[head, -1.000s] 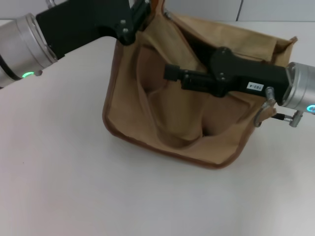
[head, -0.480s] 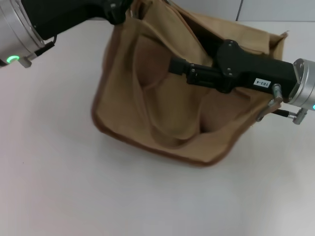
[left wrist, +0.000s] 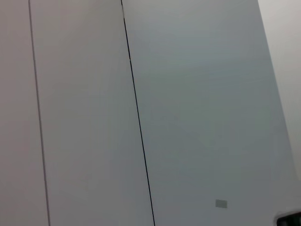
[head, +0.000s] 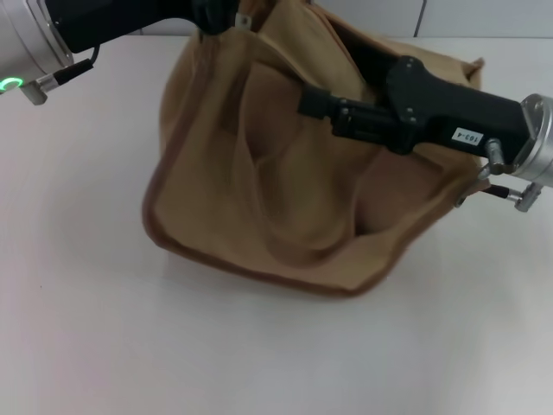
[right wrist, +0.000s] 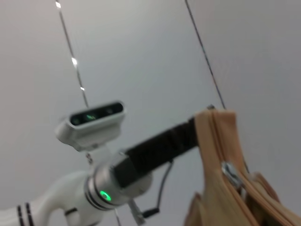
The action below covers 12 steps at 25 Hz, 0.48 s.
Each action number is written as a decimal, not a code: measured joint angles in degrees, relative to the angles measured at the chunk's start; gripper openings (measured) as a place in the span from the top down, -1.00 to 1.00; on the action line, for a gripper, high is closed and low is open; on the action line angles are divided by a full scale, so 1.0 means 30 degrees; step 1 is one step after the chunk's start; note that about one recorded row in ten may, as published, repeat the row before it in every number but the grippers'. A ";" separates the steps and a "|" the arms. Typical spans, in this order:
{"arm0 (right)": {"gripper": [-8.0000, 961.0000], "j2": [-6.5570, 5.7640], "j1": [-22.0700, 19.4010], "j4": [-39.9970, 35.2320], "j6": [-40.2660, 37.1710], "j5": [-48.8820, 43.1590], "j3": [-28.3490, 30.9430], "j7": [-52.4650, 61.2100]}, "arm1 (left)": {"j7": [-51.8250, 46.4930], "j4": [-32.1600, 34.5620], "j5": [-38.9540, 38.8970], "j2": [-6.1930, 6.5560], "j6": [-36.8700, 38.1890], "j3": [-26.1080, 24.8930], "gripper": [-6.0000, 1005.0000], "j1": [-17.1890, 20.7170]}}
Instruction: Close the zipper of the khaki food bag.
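Observation:
The khaki food bag (head: 259, 199) stands tilted on the white table, its brown-piped bottom edge toward me. My left gripper (head: 220, 19) is at the bag's upper left corner, shut on its end and holding it up. My right gripper (head: 307, 102) reaches across the bag from the right, up by its top edge. In the right wrist view the bag's end (right wrist: 211, 188) stands upright. The zipper there shows its small silver slider (right wrist: 229, 170), and my left gripper (right wrist: 190, 132) grips the bag's top. The zip line is hidden in the head view.
The white table (head: 104, 328) spreads to the front and left of the bag. A wide handle loop (head: 285, 233) hangs down the bag's side. Grey wall panels (left wrist: 188, 94) stand behind. My left wrist camera (right wrist: 91, 125) shows in the right wrist view.
My left arm has pulled the bag's top corner up, and the bag has shifted a little left. My right arm has risen slightly and stays across the bag.

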 joint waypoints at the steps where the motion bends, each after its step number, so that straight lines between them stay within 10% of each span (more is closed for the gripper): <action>1: -0.60 -0.0006 0.0113 -0.0033 -0.0147 0.0041 -0.0007 0.0000 | 0.0016 0.0000 0.0019 -0.0012 0.0000 0.0010 0.93 -0.0007; 12: -0.60 0.0024 0.1283 0.0062 -0.0164 0.0017 -0.0055 -0.0196 | 0.0175 -0.0206 0.0034 -0.0062 -0.0170 0.0077 0.93 -0.0139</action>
